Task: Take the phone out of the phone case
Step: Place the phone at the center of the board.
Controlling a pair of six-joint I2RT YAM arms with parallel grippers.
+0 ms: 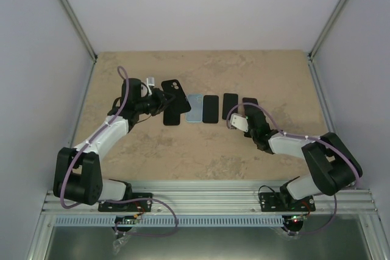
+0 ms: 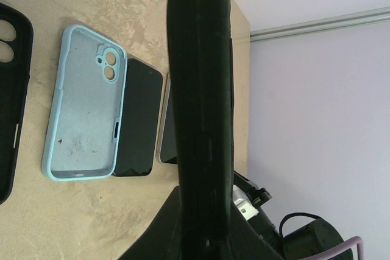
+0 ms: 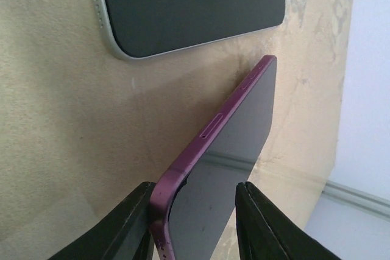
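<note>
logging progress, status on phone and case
left pincer shut on black case, lifted. right pincer open around purple phone. silver-edged phone flat beside it.

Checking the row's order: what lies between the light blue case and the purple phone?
A black phone beside the light blue case, then a silver-edged phone, both bare; the top view shows it.

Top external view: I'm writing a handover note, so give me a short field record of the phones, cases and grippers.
left gripper: shut on black case, held off the table
held case contents: cannot tell
right gripper: fingers either side of the tilted purple phone; grip unclear
on table: second black case; light blue case, empty; black phone beside it
</note>
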